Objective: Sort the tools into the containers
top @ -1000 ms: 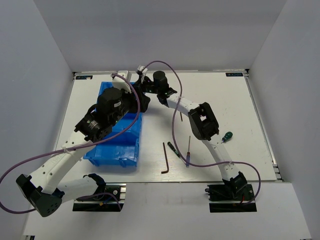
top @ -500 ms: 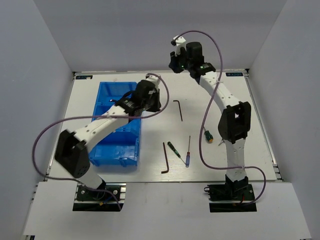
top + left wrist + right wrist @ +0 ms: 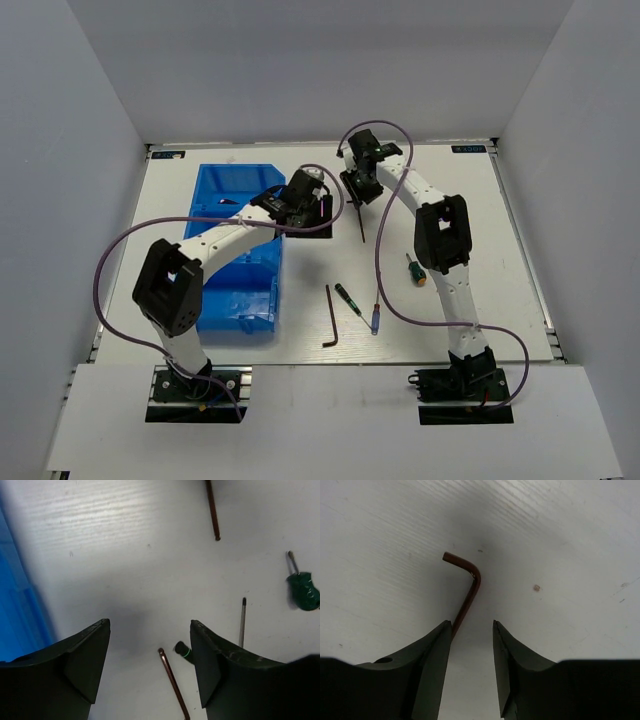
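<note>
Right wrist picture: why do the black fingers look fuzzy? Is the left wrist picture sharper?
Right wrist view: the fingers sit too near the lens and look soft-edged; the hex key is crisp, with shadow above its bend. Left wrist view: the green screwdriver looks smeared.

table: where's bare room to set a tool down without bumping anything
Widest bare table lies between the right arm and the right edge; also a strip along the back edge. Crowded: the middle, where hex keys, screwdrivers, the left gripper and right gripper sit beside the blue bin.
</note>
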Controlling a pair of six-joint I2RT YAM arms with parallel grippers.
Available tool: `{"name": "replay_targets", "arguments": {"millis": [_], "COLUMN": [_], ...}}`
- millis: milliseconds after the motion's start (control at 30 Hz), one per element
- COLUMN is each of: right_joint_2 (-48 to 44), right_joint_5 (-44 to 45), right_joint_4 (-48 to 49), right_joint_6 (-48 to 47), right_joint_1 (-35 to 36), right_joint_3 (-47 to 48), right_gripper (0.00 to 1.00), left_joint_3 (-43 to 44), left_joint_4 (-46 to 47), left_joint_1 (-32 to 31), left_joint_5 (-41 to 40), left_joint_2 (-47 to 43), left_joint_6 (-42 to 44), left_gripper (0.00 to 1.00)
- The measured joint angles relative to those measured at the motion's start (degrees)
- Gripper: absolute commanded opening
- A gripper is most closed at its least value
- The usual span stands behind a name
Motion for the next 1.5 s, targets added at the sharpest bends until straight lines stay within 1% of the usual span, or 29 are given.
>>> {"name": "replay_targets", "arguments": {"millis": [100,233,500,667,1200,1400,1467,1500], "right_joint_2": [0.04,0.09,0.09,-0.02,-2.78,-2.75,-2.75,-2.75], "right_joint_5": [0.92,1.01,0.02,-0.9,-6.01,-4.79,-3.21,-2.05], "right_joint_4": [-0.9,-1.33,-1.27,-1.22,-0.83,-0.42,0.5,0.85], "right_joint_6": [0.76,2.05,4.76,5.92,11.8,13.35,14.1,14.51], "right_joint_1": [-0.11,-0.13,0.31,0.48,0.74,1.25,1.66,1.95], "right_joint_3": [-1.31,-3.52,-5.05,-5.05,-8.15,-8.63,-9.31,-9.68], "right_gripper": [0.43,0.42,0.4,0.34,0.34,0.36,0.32,0.32], "left_joint_3": [-2.91,-3.54,-5.09,-5.33,-5.4,-5.4,-5.44,-5.51], "left_joint_4": [-0.26,0.07,1.03,1.03,2.73,2.75,2.75,2.71], "left_joint_1": [-0.22,-0.37,-0.46,-0.46,-0.46,-0.46,-0.46,-0.46], "left_joint_5": [0.28,0.57,0.61,0.61,1.09,1.11,1.11,1.11], "left_joint_2": [-1.62,-2.71,-6.86,-7.08,-7.78,-8.98,-9.46,-9.73], "left_joint_6": [-0.68,-1.09,-1.27,-1.29,-1.4,-1.4,-1.4,-1.4], "left_gripper": [0.75,0.74,0.74,0.74,0.74,0.74,0.74,0.74]}}
